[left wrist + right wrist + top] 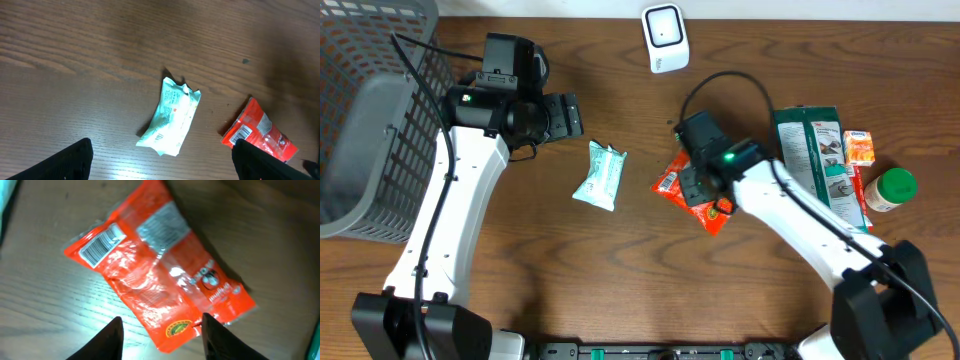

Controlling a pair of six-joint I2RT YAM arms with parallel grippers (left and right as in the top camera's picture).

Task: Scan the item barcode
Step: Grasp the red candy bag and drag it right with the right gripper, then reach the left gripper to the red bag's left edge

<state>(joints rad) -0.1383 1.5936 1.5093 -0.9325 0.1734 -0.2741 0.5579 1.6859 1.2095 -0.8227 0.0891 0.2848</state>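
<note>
First, at the far left edge we see a grey mesh basket (365, 110); of its inside we make out only mesh walls and a grey floor. Beside it the left claw (568, 115) hangs with its jaws spread wide, holding nothing. A teal packet (600, 175) lies flat just ahead of it, clear of both fingers.

Next, the red packet (160, 275) lies flat on the tabletop (620, 290) directly under the right claw (162, 322). Its barcode (102, 245) faces up, near the left corner in the right wrist view. We see that claw's 2 fingers parted above the packet's near end, 1 beside its edge and 1 over its printed corner, clamping nothing. From overhead the claw covers much of the packet.

A white scanner (664, 38) stands at the far edge, well apart from the red packet. To the right a green pack (815, 150), an orange box (860, 147) and a green-lidded jar (892, 190) sit close together. The tabletop is dark brown wood grain, and a pale strip runs beyond its far edge.
</note>
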